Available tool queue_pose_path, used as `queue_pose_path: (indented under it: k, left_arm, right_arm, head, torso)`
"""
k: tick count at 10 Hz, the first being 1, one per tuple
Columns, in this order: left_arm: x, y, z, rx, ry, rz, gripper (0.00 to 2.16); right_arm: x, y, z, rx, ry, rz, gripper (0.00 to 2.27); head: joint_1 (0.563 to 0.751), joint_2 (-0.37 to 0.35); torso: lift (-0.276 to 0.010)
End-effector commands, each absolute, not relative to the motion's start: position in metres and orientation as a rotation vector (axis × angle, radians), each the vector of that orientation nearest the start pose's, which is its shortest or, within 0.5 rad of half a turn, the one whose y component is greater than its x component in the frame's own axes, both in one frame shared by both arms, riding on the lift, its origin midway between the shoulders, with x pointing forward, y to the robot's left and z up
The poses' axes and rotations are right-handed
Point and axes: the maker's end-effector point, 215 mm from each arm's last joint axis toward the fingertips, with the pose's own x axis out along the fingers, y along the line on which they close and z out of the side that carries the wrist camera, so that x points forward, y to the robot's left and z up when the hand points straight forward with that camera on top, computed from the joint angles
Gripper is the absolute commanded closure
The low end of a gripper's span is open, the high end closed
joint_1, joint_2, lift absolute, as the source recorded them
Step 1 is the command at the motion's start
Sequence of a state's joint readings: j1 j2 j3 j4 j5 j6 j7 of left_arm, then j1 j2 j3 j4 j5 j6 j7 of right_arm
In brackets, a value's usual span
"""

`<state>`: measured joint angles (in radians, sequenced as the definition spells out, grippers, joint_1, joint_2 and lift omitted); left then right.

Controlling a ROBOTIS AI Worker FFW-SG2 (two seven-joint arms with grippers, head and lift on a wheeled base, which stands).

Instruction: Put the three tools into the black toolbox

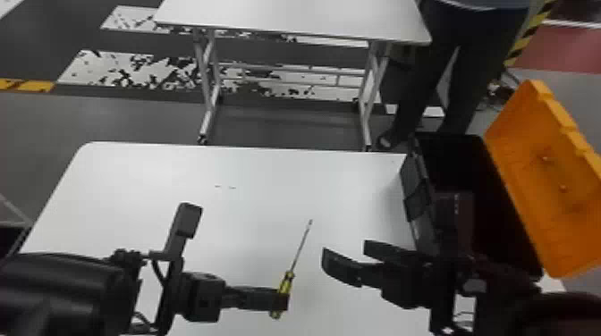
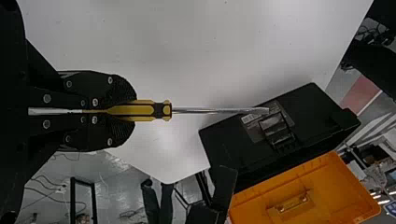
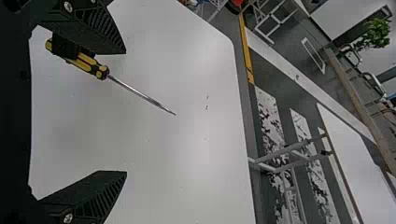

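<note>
L gripper (image 1: 281,300) has the yellow-and-black screwdriver (image 1: 286,281) by its handle, over the worktop (image 1: 250,201) w/ the shaft pointing away from the bot — R gripper (image 1: 344,253) is wide open nearby. Black toolbox (image 1: 418,196) is on the R, orange lid (image 1: 543,187) open.

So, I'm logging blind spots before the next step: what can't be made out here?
Toolbox, head view: floor lost in darkness, partly behind the right arm; can't tell whether tools lie inside.
Screwdriver, head view: part of its handle covered by the closed left jaws.
Label, left wrist view: print too small, partly behind the screwdriver's tip.
Table, head view: near edge cut off at the bottom.
</note>
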<state>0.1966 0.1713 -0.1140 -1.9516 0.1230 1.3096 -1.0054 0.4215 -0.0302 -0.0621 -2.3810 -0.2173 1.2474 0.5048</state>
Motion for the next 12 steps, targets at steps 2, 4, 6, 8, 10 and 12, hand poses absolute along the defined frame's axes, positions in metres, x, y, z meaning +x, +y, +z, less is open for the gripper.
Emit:
queue_pose_path:
  k: [2, 4, 6, 8, 10, 12]
  left_arm:
    - [0.262, 0.044, -0.472, -0.438, 1.057, -1.062, 2.14]
    - [0.253, 0.042, -0.460, -0.394, 0.993, -1.085, 2.14]
    - [0.251, 0.038, -0.458, -0.376, 0.973, -1.095, 2.14]
    - [0.254, 0.034, -0.460, -0.363, 0.953, -1.094, 2.14]
    - [0.261, 0.031, -0.461, -0.353, 0.948, -1.091, 2.14]
    - [0.265, 0.027, -0.463, -0.351, 0.947, -1.091, 2.14]
  right_arm:
    - [0.347, -0.107, -0.432, 0.370, 0.922, 0.580, 0.08]
    - [0.346, -0.109, -0.435, 0.398, 0.972, 0.581, 0.08]
    - [0.352, -0.112, -0.427, 0.437, 0.976, 0.590, 0.08]
    - [0.356, -0.110, -0.425, 0.458, 0.976, 0.597, 0.08]
    - [0.352, -0.094, -0.425, 0.502, 0.984, 0.629, 0.08]
    - [0.350, -0.085, -0.427, 0.540, 0.990, 0.650, 0.09]
  head:
    - [0.695, -0.116]
    - [0.695, -0.124]
    - [0.695, -0.133]
    - [0.695, -0.146]
    - [0.695, -0.146]
    - [0.695, -0.126]
  torso:
    - [-0.051]
    - [-0.051]
    - [-0.051]
    - [-0.051]
    - [-0.051]
    - [-0.051]
